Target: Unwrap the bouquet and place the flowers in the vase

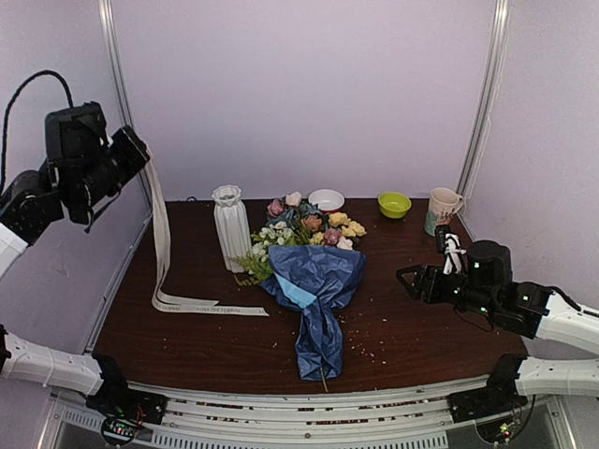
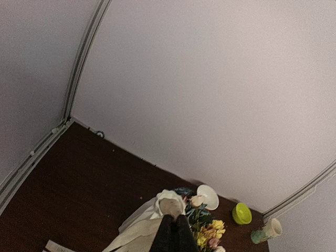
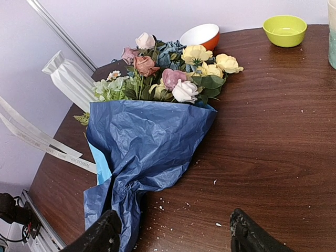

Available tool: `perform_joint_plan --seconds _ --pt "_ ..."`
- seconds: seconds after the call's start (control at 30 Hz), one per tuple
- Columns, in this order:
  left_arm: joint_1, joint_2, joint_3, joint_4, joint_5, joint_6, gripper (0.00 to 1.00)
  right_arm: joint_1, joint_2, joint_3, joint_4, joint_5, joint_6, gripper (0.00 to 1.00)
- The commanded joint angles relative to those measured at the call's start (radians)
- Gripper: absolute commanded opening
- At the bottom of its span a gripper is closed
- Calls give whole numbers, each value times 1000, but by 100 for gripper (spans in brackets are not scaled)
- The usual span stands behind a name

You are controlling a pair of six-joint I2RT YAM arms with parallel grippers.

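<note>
The bouquet (image 1: 314, 281) lies on the brown table (image 1: 421, 327), its blue paper (image 3: 147, 142) still round the stems. The flowers (image 3: 173, 73) point toward the back wall. The ribbed white vase (image 1: 230, 224) stands upright just left of the blooms. My left gripper (image 1: 142, 154) is raised high at the left, shut on the cream ribbon (image 1: 161, 243). The ribbon hangs down to the table and trails toward the bouquet. In the left wrist view the shut gripper (image 2: 174, 231) hangs over the vase (image 2: 170, 202). My right gripper (image 1: 412, 276) is open, low over the table right of the bouquet's stem end.
At the back stand a white bowl (image 1: 326, 198), a green bowl (image 1: 394, 204) and a cream patterned mug (image 1: 442, 208). Small white crumbs dot the tabletop near the stem end (image 3: 173, 202). Metal frame posts (image 1: 482, 103) flank the back wall.
</note>
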Motion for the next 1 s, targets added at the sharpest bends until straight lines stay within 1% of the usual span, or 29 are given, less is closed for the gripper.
perform_joint_plan --seconds 0.0,0.1,0.13,0.17,0.2,0.23,0.27,0.3,0.33,0.43,0.6,0.67,0.77,0.87,0.97 --pt "6 -53 -167 -130 65 -199 0 6 -2 -5 1 17 -16 72" --pt "5 -66 -238 -188 88 -267 1 6 11 2 0 11 -24 72" --pt "5 -66 -250 -204 91 -281 4 6 15 6 0 9 -27 72" --pt "6 -67 -256 -215 93 -287 14 6 18 8 0 9 -31 72" --pt "5 -64 -258 -226 94 -289 35 6 21 11 -1 9 -32 72" --pt "6 -60 -252 -241 91 -294 60 6 23 13 0 7 -33 72" --pt "5 -55 -241 -262 87 -300 81 6 24 14 1 8 -35 72" --pt "6 -46 -224 -282 82 -305 96 6 25 17 2 10 -38 73" --pt "5 -35 -203 -302 77 -307 98 6 25 22 2 11 -42 74" --pt "5 1 -128 -346 67 -288 99 6 30 56 -4 24 -59 78" --pt "5 67 -18 -364 96 -237 98 6 71 146 -25 41 -118 84" --pt "6 90 -8 -342 143 -206 98 7 94 176 -32 38 -119 85" --pt "5 130 -29 -263 251 -150 94 6 125 193 -19 -8 -117 86" --pt "2 174 -74 -211 374 -144 87 6 164 209 -20 -56 -86 86" --pt "-29 218 -139 -120 470 -149 84 6 208 232 -57 -55 -44 86"
